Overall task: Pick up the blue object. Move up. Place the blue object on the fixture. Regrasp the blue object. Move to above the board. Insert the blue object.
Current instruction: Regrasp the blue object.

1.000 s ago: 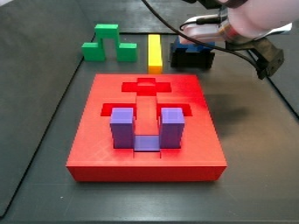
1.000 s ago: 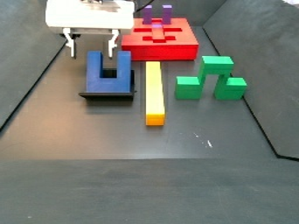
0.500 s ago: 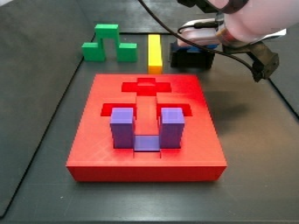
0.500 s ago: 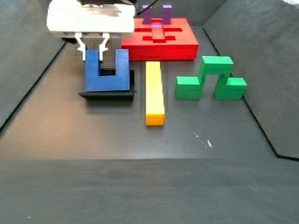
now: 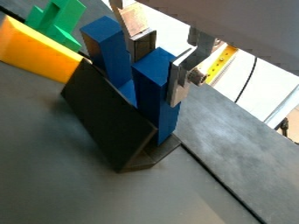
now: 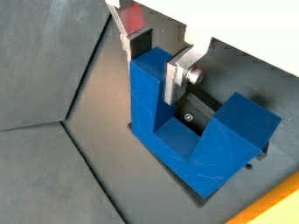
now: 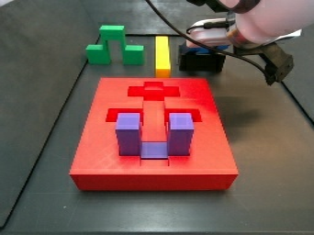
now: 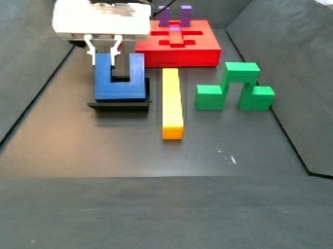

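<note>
The dark blue U-shaped blue object (image 8: 120,86) stands prongs up on the black fixture (image 8: 117,104) at the far end of the floor. In both wrist views one prong (image 5: 152,87) (image 6: 152,114) sits between my fingers. My gripper (image 5: 163,81) (image 6: 156,83) (image 8: 104,58) is shut on that prong, one silver finger (image 6: 176,83) flat against its side. The second prong (image 6: 246,118) stands free. The red board (image 7: 110,161) lies apart from the fixture, with cross-shaped recesses on top. In a side view the gripper (image 7: 208,39) hides most of the blue object.
A purple U-shaped block (image 7: 153,133) sits in a recess of the board. A yellow bar (image 8: 170,102) lies right beside the fixture, and a green stepped block (image 8: 235,88) lies beyond the bar. Dark walls close in the floor on both sides.
My gripper has closed on the blue object's prong and its fingers have drawn in against it. The blue object has shifted up slightly; the fixture has not moved.
</note>
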Available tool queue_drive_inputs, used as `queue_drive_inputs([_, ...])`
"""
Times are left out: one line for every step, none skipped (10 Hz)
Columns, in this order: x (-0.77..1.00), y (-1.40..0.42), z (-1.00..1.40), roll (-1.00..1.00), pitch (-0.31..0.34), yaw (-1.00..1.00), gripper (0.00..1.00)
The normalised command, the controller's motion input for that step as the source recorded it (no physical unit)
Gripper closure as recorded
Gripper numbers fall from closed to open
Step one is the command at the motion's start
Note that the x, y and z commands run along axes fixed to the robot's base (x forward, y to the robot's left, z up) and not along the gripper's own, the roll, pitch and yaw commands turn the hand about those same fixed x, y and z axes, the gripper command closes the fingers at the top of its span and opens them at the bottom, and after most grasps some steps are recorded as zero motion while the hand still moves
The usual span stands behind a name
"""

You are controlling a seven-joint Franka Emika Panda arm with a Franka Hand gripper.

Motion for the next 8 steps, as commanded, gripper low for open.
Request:
queue_drive_inputs([0.00, 0.00, 0.00, 0.00, 0.000, 0.00, 1.00])
queue_drive_inputs([0.00, 0.00, 0.00, 0.00, 0.000, 0.00, 1.00])
queue_drive_inputs([0.00, 0.00, 0.00, 0.00, 0.000, 0.00, 1.00])
queue_drive_inputs([0.00, 0.00, 0.00, 0.00, 0.000, 0.00, 1.00])
queue_drive_inputs([0.00, 0.00, 0.00, 0.00, 0.000, 0.00, 1.00])
queue_drive_inputs([0.00, 0.00, 0.00, 0.00, 0.000, 0.00, 1.00])
queue_drive_inputs([0.00, 0.00, 0.00, 0.00, 0.000, 0.00, 1.00])
queue_drive_inputs([0.00, 0.00, 0.00, 0.00, 0.000, 0.00, 1.00])
